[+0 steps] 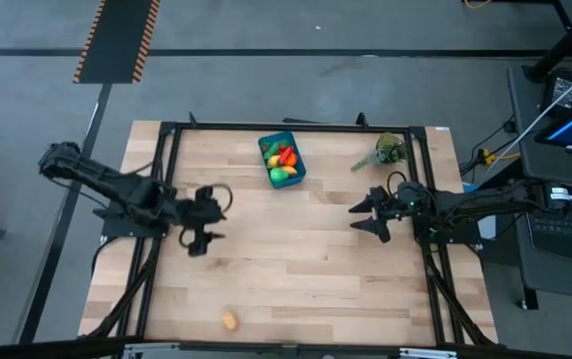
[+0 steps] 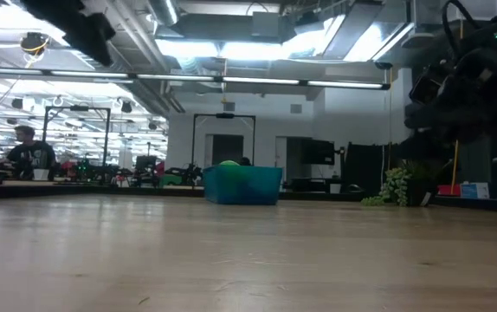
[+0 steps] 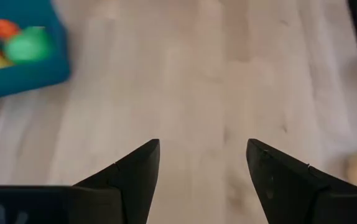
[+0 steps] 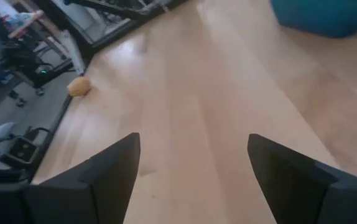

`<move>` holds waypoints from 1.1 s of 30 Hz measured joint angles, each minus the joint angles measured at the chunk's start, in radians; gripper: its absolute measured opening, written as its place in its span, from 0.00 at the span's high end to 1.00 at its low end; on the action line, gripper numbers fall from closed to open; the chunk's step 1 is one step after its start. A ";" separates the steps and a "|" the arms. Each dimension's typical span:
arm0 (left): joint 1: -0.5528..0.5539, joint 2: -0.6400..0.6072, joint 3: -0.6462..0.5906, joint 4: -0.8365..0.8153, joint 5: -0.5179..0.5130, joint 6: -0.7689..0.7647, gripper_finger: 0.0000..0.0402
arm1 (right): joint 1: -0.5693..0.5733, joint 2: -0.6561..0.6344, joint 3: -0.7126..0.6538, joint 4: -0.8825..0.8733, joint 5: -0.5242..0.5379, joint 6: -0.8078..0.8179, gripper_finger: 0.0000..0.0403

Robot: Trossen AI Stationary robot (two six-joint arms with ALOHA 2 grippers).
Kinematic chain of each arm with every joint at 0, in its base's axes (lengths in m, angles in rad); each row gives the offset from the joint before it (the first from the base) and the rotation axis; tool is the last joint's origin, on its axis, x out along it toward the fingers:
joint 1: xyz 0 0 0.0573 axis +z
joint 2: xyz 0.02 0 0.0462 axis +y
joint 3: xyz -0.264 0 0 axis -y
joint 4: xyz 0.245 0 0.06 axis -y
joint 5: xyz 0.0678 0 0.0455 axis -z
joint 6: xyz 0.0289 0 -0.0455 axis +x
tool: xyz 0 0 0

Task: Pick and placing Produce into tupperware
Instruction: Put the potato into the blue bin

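Observation:
The teal tupperware (image 1: 282, 160) sits at the table's far middle and holds red, orange, yellow and green toy produce (image 1: 283, 158). It also shows in the low view (image 2: 242, 185) and in the left wrist view (image 3: 17, 62). One small tan-orange piece of produce (image 1: 229, 320) lies alone near the table's near edge, also seen in the right wrist view (image 4: 79, 86). My left gripper (image 1: 214, 215) hovers open left of centre, above bare wood (image 3: 203, 149). My right gripper (image 1: 357, 217) is open right of centre (image 4: 194, 140), pointing toward the table's left.
A leafy green plant sprig (image 1: 386, 152) lies at the far right, near the table's dark frame (image 1: 296, 127). Bare wood stretches between the two grippers and down to the near edge. A person (image 2: 28, 154) sits in the room far behind the table.

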 joint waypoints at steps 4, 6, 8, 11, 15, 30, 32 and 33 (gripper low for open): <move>-0.142 0.052 -0.002 0.002 -0.064 -0.060 0.42 | 0.051 0.000 0.000 0.050 0.044 0.004 0.26; -0.209 0.087 -0.002 0.002 -0.084 -0.104 0.42 | 0.078 0.000 0.000 0.076 0.070 0.012 0.26; -0.270 0.128 -0.002 0.004 -0.092 -0.161 0.42 | 0.103 0.000 0.000 0.093 0.088 0.045 0.26; -0.345 0.199 -0.002 0.030 -0.095 -0.229 0.42 | 0.139 0.000 0.000 0.096 0.113 0.094 0.26; -0.405 0.299 0.005 0.092 -0.092 -0.262 0.42 | 0.189 0.000 0.000 0.097 0.170 0.151 0.26; -0.493 0.728 0.459 -0.107 -0.009 -0.140 0.42 | 0.331 0.000 0.000 0.142 0.324 0.195 0.26; -0.495 0.766 0.519 -0.140 0.010 -0.134 0.42 | 0.338 0.000 0.000 0.141 0.331 0.214 0.26; -0.495 0.785 0.543 -0.142 0.017 -0.129 0.42 | 0.342 0.000 0.000 0.141 0.332 0.216 0.26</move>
